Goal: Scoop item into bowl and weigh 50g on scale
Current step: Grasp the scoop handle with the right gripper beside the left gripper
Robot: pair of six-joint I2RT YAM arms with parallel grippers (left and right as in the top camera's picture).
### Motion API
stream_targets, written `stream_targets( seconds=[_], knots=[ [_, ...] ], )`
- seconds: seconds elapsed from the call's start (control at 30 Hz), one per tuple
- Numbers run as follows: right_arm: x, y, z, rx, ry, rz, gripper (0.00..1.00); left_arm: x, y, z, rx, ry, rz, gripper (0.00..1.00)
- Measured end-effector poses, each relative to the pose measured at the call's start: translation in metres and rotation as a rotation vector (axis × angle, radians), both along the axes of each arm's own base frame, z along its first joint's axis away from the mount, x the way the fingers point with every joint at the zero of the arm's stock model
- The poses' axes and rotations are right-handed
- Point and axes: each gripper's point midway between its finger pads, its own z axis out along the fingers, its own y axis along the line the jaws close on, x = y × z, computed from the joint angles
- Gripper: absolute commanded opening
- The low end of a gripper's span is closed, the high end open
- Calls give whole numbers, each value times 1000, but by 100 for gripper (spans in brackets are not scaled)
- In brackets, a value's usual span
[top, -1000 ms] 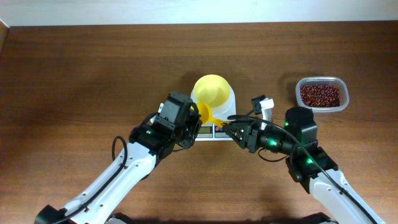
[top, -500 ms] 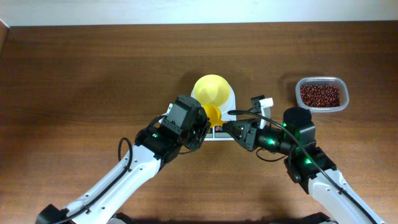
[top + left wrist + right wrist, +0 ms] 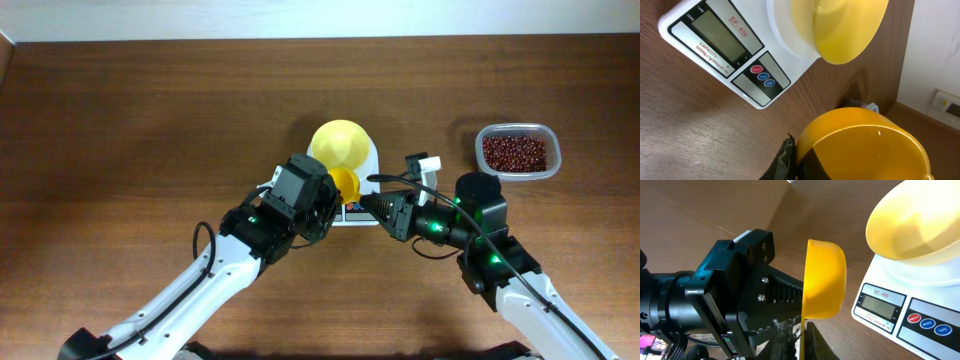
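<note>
A bright yellow scoop (image 3: 344,183) hangs just in front of the white scale (image 3: 371,162), held from both sides. My left gripper (image 3: 330,193) is shut on its cup, a dark finger (image 3: 786,157) pressed to the cup wall (image 3: 865,145). My right gripper (image 3: 366,204) is shut on the scoop's thin handle (image 3: 803,330), below the cup (image 3: 825,275). The pale yellow bowl (image 3: 340,144) stands on the scale and looks empty (image 3: 915,225). The red-brown beans (image 3: 515,152) lie in a clear tub at the right. The scale's display (image 3: 715,42) is blank.
The clear plastic tub (image 3: 549,163) stands on the brown table to the right of the scale. The scale's red and blue buttons (image 3: 927,323) face the arms. A pale wall edge (image 3: 300,20) runs along the far side.
The right gripper's jaws have closed onto the scoop's handle. The left arm has carried the scoop slightly right and nearer the scale's front edge.
</note>
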Motion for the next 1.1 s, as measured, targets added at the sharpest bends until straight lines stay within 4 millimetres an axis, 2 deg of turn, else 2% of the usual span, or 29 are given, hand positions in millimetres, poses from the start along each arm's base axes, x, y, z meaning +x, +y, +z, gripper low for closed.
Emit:
stream_targets(
  seconds=[0.23,1.1],
  knots=[
    [1,0,-2,6,23,-13,8,0,1,0,3,-2,3,0],
    [-2,0,-6,2,48,-3,10,2,-2,2,6,-24,-3,0]
  ],
)
